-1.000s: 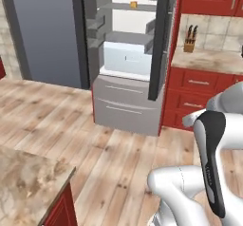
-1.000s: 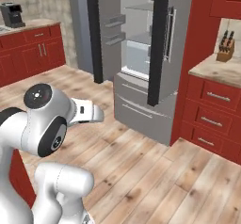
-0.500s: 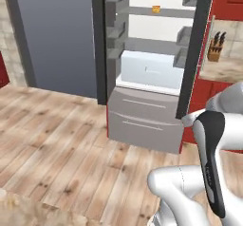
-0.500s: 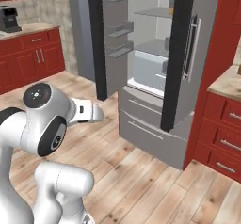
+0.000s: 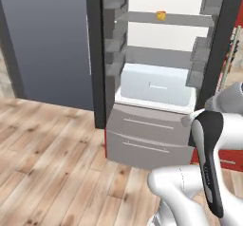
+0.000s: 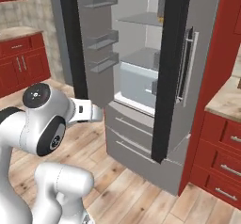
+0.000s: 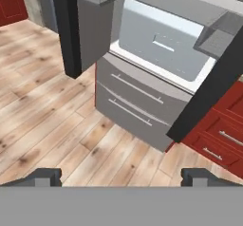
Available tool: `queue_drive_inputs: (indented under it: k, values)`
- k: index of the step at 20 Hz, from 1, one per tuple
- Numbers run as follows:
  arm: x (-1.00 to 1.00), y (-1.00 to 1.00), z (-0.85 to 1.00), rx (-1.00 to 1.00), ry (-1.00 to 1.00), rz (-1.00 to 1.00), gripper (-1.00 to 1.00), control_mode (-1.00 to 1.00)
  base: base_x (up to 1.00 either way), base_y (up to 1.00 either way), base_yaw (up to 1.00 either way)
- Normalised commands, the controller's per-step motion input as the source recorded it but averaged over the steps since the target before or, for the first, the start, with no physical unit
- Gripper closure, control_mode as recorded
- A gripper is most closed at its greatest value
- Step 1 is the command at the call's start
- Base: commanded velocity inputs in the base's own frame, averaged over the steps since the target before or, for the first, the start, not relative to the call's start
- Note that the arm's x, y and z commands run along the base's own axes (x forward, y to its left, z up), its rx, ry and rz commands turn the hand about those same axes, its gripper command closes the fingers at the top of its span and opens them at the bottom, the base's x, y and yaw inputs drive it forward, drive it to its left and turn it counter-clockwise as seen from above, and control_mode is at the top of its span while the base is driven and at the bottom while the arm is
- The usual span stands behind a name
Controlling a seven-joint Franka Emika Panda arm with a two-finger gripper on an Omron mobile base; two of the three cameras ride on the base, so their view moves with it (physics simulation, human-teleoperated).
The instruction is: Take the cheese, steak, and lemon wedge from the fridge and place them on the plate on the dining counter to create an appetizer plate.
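The fridge point(image 5: 156, 97) stands ahead of the jaws with both doors swung wide, bare wood floor point(image 7: 52, 116) between. Its pale drawer point(image 7: 161, 44) lies crosswise, beyond the tips. The cheese point(image 5: 161, 15) sits on an upper shelf, well above. The gripper point(image 7: 121, 176) hangs empty, fingers spread wide

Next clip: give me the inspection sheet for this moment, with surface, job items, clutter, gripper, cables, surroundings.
Surface: wood plank floor in front of the fridge; nothing lying on it.
Job's things: fridge doors open; cheese on an upper glass shelf; pale drawer shut, lower down. Steak, lemon wedge, plate: nothing seen.
Clutter: nothing seen.
Gripper: gripper open, empty, well short of the fridge.
Cables: nothing seen.
Surroundings: red cabinets beside the fridge, grey freezer drawers shut below.
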Motion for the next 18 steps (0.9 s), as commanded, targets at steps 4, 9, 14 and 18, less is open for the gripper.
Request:
queue_drive_inputs:
  k: [4, 9, 14, 18]
  values:
    - [0.00, 0.00, 0.00, 0.00, 0.00, 0.00, -1.00, 1.00, 1.00, 0.13, -0.16]
    - [0.00, 0.00, 0.00, 0.00, 0.00, 0.00, -1.00, 1.00, 1.00, 0.16, -0.22]
    - [0.00, 0.00, 0.00, 0.00, 0.00, 0.00, -1.00, 1.00, 0.95, 0.07, -0.29]
    - [0.00, 0.00, 0.00, 0.00, 0.00, 0.00, -1.00, 1.00, 0.57, 0.00, -0.31]
